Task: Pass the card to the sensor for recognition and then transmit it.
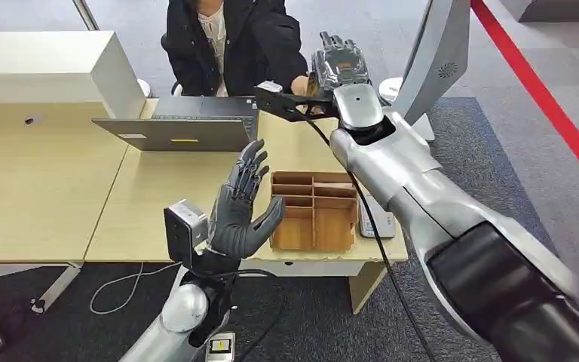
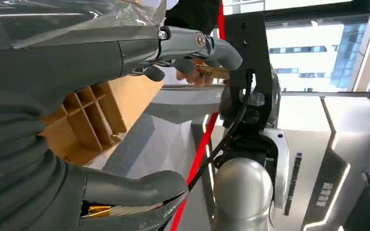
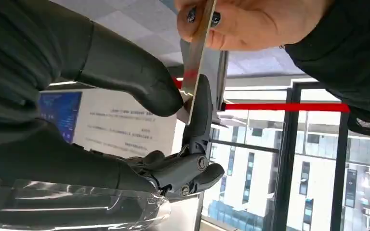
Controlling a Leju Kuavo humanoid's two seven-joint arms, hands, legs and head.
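The right hand point(image 3: 173, 103) is extended across the tabletop point(image 1: 158, 196) toward the seated person point(image 1: 234, 41). It pinches the card point(image 3: 196, 57) between thumb and a finger at one end. The person's hand point(image 3: 255, 21) grips the opposite end of the same card, so both parties hold it at once. This is judged to be the hand-over step.

Procedure for a clean transfer:
1. Hold the right arm steady; do not pull back or twist while the card is shared.
2. Release the pinch only once the person's grip is evidently firm, by parting thumb and finger, not by sliding along the card.
3. Withdraw the arm along its approach line, clear of the laptop point(image 1: 185, 128).

The left hand point(image 1: 245, 207) stands upright with fingers spread and holds nothing, just beside the wooden compartment box point(image 1: 313, 211). Keep it there, away from the box walls.

Risk: early release drops the card onto the tabletop.
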